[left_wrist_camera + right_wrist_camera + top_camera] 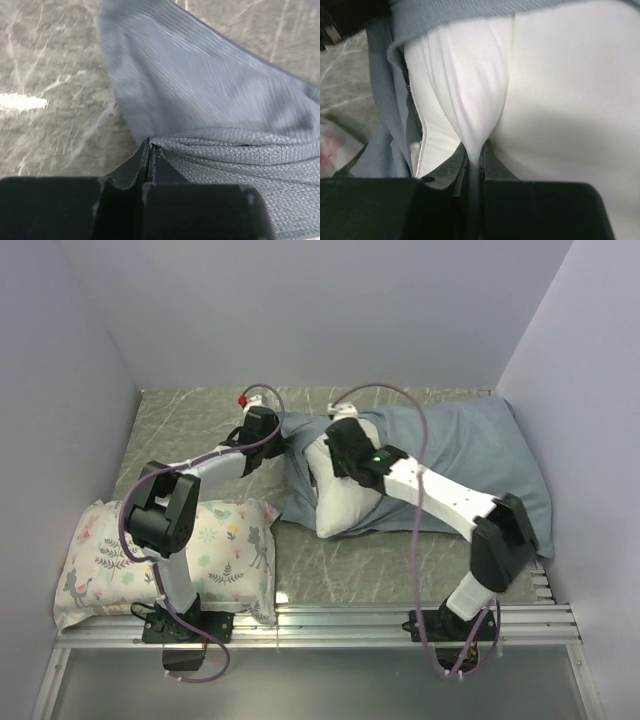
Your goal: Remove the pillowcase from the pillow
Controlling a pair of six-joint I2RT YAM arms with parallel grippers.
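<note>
The pillowcase (470,450) lies at the back right, its plain grey-blue side showing, still over most of the pillow. The white pillow (345,502) sticks out of its open left end. My left gripper (268,436) is shut on the pillowcase's edge at the opening; the left wrist view shows the grey-blue cloth (200,90) pinched between the jaws (150,147). My right gripper (338,445) is shut on a fold of the white pillow (560,100), pinched between its jaws (476,152). The pillowcase rim (445,12) runs above.
A smaller flower-and-animal printed pillow (170,555) lies at the front left beside the left arm's base. Walls close the table on the left, back and right. A metal rail (320,625) runs along the front edge.
</note>
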